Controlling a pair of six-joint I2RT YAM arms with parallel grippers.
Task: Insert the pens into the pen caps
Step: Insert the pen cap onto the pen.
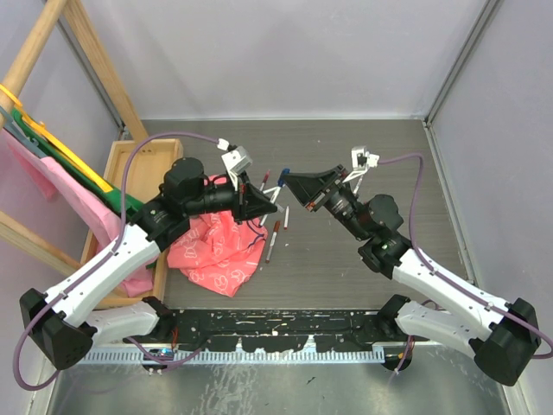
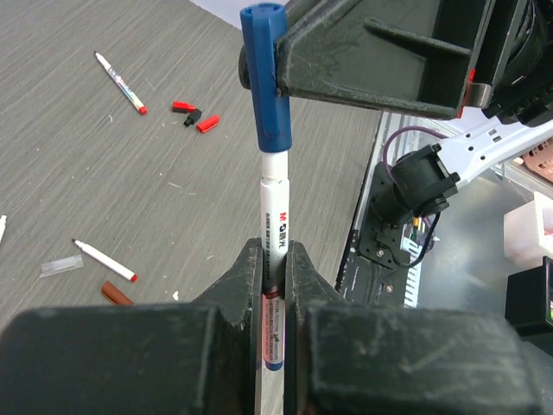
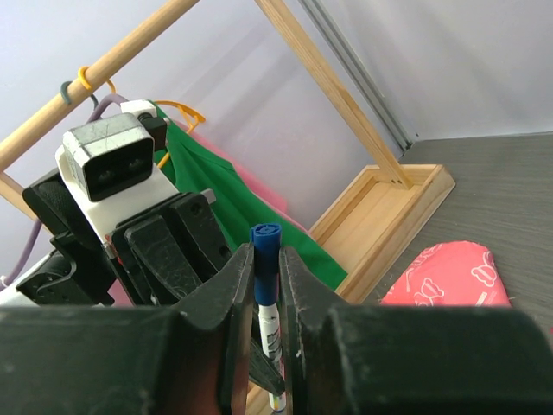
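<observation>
The white pen (image 2: 275, 207) is clamped upright in the narrow fingers of the left gripper (image 2: 275, 259), held in the air over the middle of the table (image 1: 363, 259). Its tip already sits inside the blue cap (image 2: 265, 78), which the right gripper (image 3: 265, 290) pinches from the opposite side. The capping step is in hand; whether the cap is fully home I cannot tell. Next comes a straight push along the pen, then letting go. Loose pens (image 2: 121, 84) and red caps (image 2: 207, 123) lie near the table's middle, beside a pink cloth (image 1: 216, 251)
</observation>
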